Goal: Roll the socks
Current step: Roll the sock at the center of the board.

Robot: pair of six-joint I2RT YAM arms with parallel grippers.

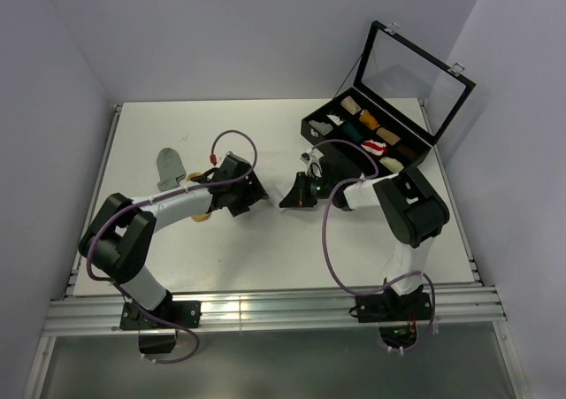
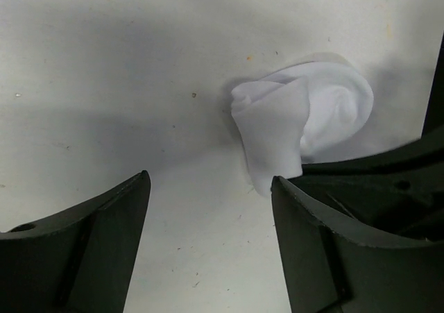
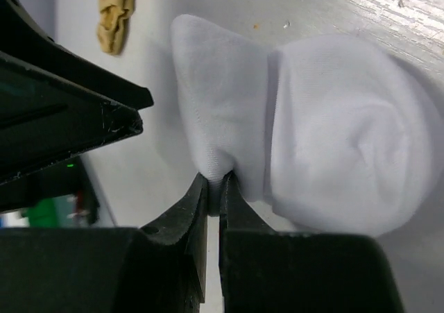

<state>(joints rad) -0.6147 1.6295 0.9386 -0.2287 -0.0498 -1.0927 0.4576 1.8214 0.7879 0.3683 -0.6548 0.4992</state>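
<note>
The white sock (image 3: 333,132) lies partly rolled into a ball on the table, with a loose flap on its left; its black stripes do not show. My right gripper (image 3: 215,182) is shut on the lower edge of that flap. In the left wrist view the white sock (image 2: 305,115) lies just beyond my open, empty left gripper (image 2: 208,184), near its right finger. In the top view the left gripper (image 1: 259,195) and the right gripper (image 1: 287,197) face each other closely. The grey sock (image 1: 171,164) lies flat at the left. The mustard-yellow sock (image 3: 114,11) (image 1: 202,215) lies partly under the left arm.
The black compartmented case (image 1: 320,132) with several fabric rolls stands at the back right, its glass lid (image 1: 416,72) raised. The right gripper's dark body (image 2: 388,181) fills the right side of the left wrist view. The left gripper's fingers (image 3: 69,112) loom at the left of the right wrist view.
</note>
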